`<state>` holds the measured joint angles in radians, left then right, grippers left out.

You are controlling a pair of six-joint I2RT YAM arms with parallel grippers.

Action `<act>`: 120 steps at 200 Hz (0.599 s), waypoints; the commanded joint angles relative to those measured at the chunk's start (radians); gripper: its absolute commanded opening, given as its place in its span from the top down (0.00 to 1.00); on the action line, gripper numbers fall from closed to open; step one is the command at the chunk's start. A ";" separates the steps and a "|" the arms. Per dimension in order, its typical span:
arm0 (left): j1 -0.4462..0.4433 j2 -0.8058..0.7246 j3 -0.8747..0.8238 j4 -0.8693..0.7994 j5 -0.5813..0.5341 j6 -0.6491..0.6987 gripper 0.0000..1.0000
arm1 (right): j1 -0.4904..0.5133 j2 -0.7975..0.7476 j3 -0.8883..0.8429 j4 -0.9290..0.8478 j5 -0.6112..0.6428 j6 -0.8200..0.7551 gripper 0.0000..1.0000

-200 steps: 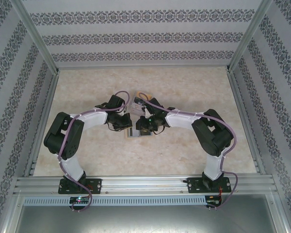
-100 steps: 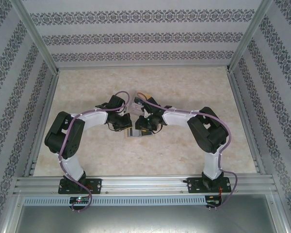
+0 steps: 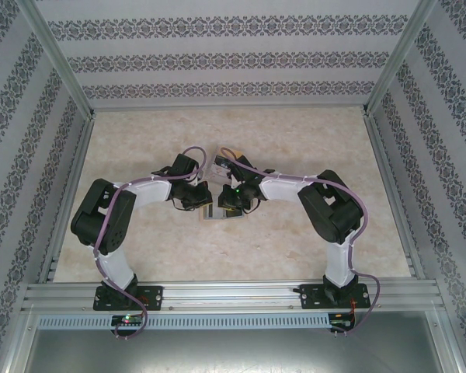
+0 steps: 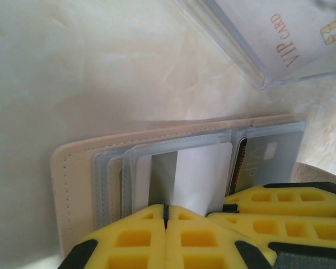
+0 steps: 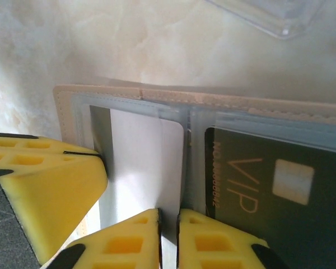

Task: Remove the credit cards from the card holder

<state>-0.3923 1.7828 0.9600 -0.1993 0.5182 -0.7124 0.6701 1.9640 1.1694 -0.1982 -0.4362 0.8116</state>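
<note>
The card holder [image 4: 73, 185] is an open tan wallet with clear sleeves, flat on the table [image 3: 217, 214]. A white credit card [image 5: 140, 162] sticks out of one sleeve, and a dark VIP credit card [image 5: 263, 179] sits in the sleeve beside it. My right gripper [image 5: 169, 224] is shut on the white card's edge, which runs between its yellow fingers. My left gripper [image 4: 166, 216] is shut, fingertips together at the same white card's sleeve. Both grippers meet over the holder in the top view, left gripper [image 3: 204, 196] facing right gripper [image 3: 229, 200].
A clear plastic case [image 4: 269, 45] with a light VIP card [image 4: 302, 33] in it lies just beyond the holder, close to both wrists [image 3: 217, 165]. Pale marble tabletop [image 3: 295, 249] surrounds them, with patterned walls and metal rails at the edges.
My right gripper has narrowed onto the white card, and the right arm has shifted slightly left toward the holder. The left arm has held still.
</note>
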 commanded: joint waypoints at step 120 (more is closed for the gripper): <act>0.010 0.037 -0.003 -0.104 0.007 0.060 0.92 | -0.060 -0.088 -0.159 0.202 -0.088 -0.015 0.90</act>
<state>-0.3904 1.7855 0.9802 -0.2405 0.5308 -0.6819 0.6342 1.9137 1.0580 -0.0589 -0.4870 0.8055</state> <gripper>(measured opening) 0.093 0.081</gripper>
